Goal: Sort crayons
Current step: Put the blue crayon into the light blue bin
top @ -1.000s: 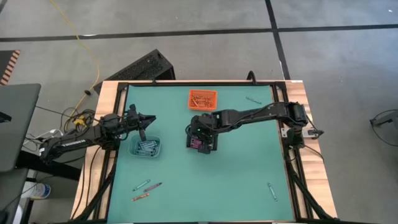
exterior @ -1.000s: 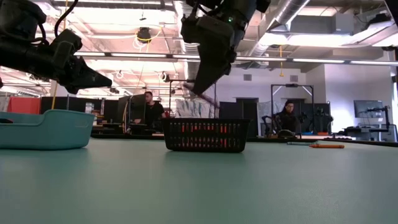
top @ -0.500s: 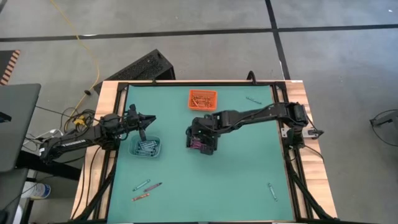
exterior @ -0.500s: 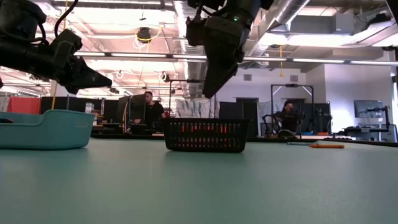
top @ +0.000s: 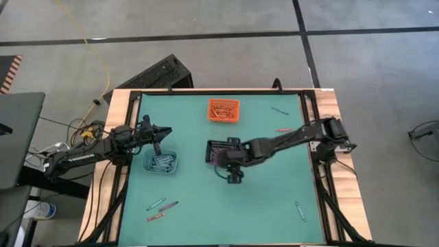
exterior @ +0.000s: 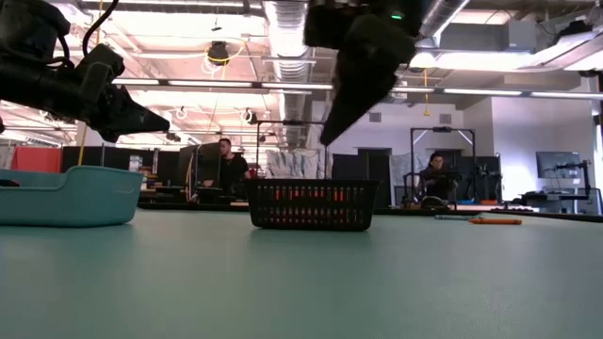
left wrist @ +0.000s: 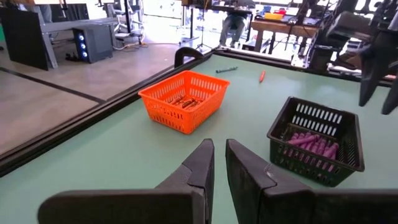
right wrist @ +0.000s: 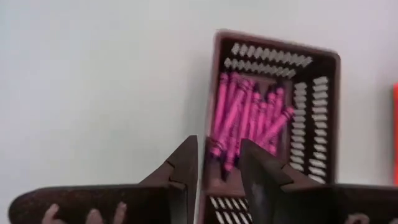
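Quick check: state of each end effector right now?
Left end effector: shut, empty, above the blue bin.
Right end effector: open, empty, by the black bin.

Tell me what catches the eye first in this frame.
The right gripper, open and empty, hangs just beside the black bin of purple crayons at mid-table. An orange bin sits at the far edge, and three loose crayons lie at the near left corner.
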